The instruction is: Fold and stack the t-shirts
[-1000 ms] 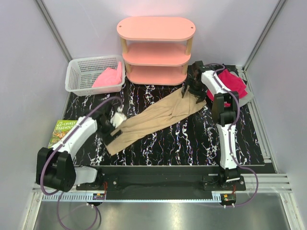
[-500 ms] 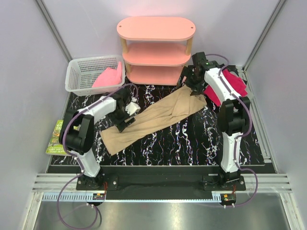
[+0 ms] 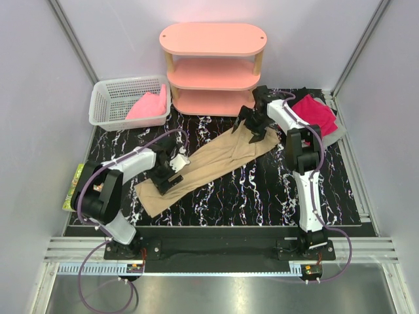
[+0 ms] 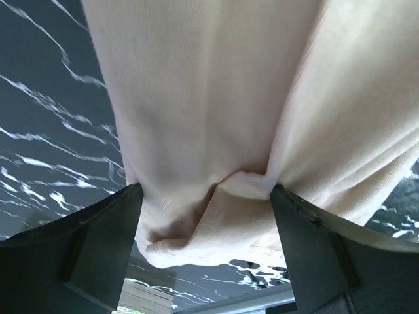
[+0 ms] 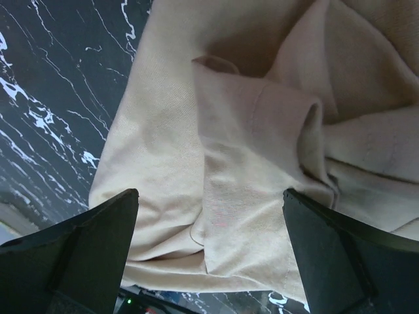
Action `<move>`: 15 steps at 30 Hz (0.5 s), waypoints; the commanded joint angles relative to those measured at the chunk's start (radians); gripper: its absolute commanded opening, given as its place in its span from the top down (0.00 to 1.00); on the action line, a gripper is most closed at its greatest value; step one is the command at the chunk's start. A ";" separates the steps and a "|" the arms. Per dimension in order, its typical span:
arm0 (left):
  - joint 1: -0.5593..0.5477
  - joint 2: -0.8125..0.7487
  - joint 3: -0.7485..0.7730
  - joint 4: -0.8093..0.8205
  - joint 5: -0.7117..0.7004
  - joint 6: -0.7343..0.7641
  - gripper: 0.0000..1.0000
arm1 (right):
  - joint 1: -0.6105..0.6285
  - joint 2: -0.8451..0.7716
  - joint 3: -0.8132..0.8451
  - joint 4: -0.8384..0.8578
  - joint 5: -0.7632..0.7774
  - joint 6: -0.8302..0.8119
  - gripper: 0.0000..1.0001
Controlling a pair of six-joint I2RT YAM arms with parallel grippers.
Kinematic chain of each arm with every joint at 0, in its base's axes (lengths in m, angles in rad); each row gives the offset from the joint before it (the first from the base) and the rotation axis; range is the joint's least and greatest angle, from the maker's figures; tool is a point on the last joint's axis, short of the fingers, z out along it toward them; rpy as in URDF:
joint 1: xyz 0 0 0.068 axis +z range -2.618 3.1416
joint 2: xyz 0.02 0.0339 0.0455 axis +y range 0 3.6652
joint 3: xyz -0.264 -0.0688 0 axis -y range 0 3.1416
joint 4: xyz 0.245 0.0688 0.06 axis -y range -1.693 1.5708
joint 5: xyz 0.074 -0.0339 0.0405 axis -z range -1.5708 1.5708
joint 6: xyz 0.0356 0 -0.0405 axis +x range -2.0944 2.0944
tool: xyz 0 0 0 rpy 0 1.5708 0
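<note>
- The tan shirt [image 3: 209, 160] lies as a long, narrow band slanting across the counter [image 3: 262, 196], its near end towards the left arm and its far end close to the shelf [image 3: 213, 65]; we judge the step in hand to be folding this band end over end.
- Our left end effector [image 4: 204, 196] sits over the near end with its fingers spread wide; a bunched hem lies between them, but nothing is pinched.
- Our right end effector [image 5: 209, 196] hangs over the far end, likewise spread wide and holding nothing; the cloth beneath it is layered and creased.
- To do this well we should take each end at matching spots near the same long edge, and catch every layer (the right wrist view shows several overlapping flaps, so one is easy to miss); a bite on the top layer alone would let the band fall open.
- We should lower until one finger slides under the cloth against the counter, then close; we should lift only enough to clear, and move both ends together so the band hangs taut and flat.
- The red shirt [image 3: 317, 112] lies on what looks like a grey one [image 3: 334, 135] at the far right corner, seemingly the stack; our finished fold should land there squarely; a pink shirt [image 3: 147, 104] sits in the basket [image 3: 105, 98].
</note>
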 commanded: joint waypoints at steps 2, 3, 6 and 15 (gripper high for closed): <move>0.002 -0.062 -0.094 0.006 -0.042 0.026 0.15 | -0.026 0.094 0.045 0.008 -0.004 -0.005 0.00; 0.002 -0.066 -0.099 0.005 -0.033 0.024 0.16 | -0.042 0.098 0.048 0.000 -0.006 -0.010 0.00; -0.007 -0.080 -0.098 -0.023 0.010 0.021 0.16 | -0.065 0.102 0.042 -0.003 0.007 -0.021 0.00; -0.189 -0.085 0.060 -0.166 0.234 -0.060 0.15 | -0.131 0.210 0.236 -0.110 0.025 -0.064 0.00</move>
